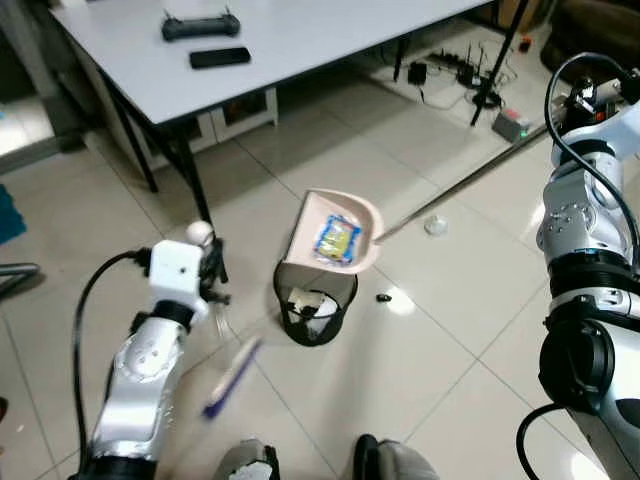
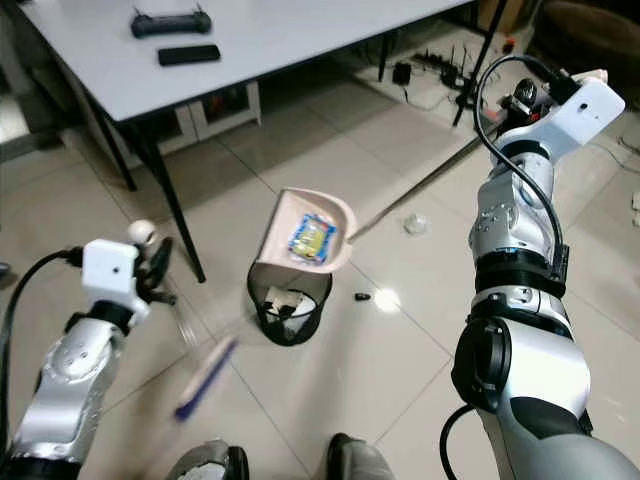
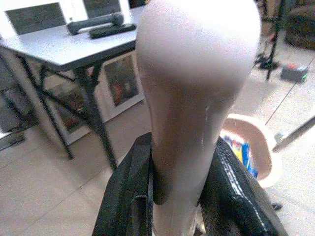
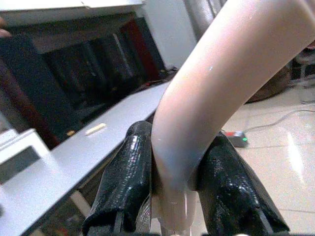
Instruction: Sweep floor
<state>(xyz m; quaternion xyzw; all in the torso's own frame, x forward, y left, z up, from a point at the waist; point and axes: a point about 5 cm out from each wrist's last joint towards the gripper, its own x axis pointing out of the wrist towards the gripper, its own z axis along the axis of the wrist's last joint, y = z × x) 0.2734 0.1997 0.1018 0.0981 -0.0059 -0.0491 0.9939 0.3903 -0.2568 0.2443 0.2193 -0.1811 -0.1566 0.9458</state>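
Left wrist view has the left tool [image 3: 179, 196] clamped on the pale rounded handle of a brush [image 3: 197, 98], one black finger [image 3: 125, 196] on each side of the shaft, and that handle blocks much of what lies past it. From the head views the brush's lower end [image 1: 232, 377], blue and badly blurred, hangs low beside the left arm, so its bristles cannot be made out.

The right tool [image 4: 170, 189] is closed around a pale curved handle [image 4: 221, 83]; in the head views its long thin pole [image 1: 460, 190] runs from the raised right arm down to a pink dustpan [image 1: 335, 232]. The dustpan is tilted over a black mesh bin [image 1: 315, 300], which stands on the tiled floor [image 1: 450, 330] just to the right of the left tool. A blue and yellow packet [image 1: 337, 240] lies in the pan; its print is too small to read. Pale scraps sit in the bin.

To the right of the bin, a small dark bit [image 1: 384, 297] and a crumpled clear piece [image 1: 435, 226] lie on the floor. Farther off, a grey surface [image 1: 300, 40] carries a black controller [image 1: 200, 25] and a phone [image 1: 220, 57].
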